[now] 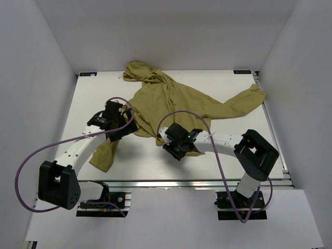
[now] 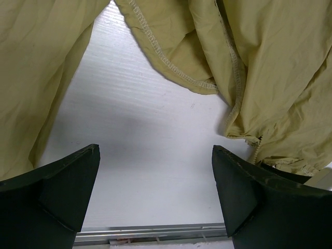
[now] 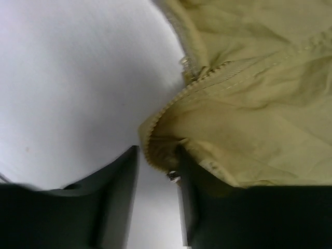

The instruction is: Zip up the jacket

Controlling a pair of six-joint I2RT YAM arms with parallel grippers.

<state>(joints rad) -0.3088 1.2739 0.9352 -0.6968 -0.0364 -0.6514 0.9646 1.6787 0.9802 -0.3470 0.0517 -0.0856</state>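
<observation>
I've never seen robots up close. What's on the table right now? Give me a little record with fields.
Garment: olive-yellow thin fabric hooded jacket, crumpled on white table, hood at far side
Left gripper: open, over bare table beside the jacket
Right gripper: jaws apart, toothed zipper edge between them
Zipper: teeth bare at lower edge, not joined there
</observation>
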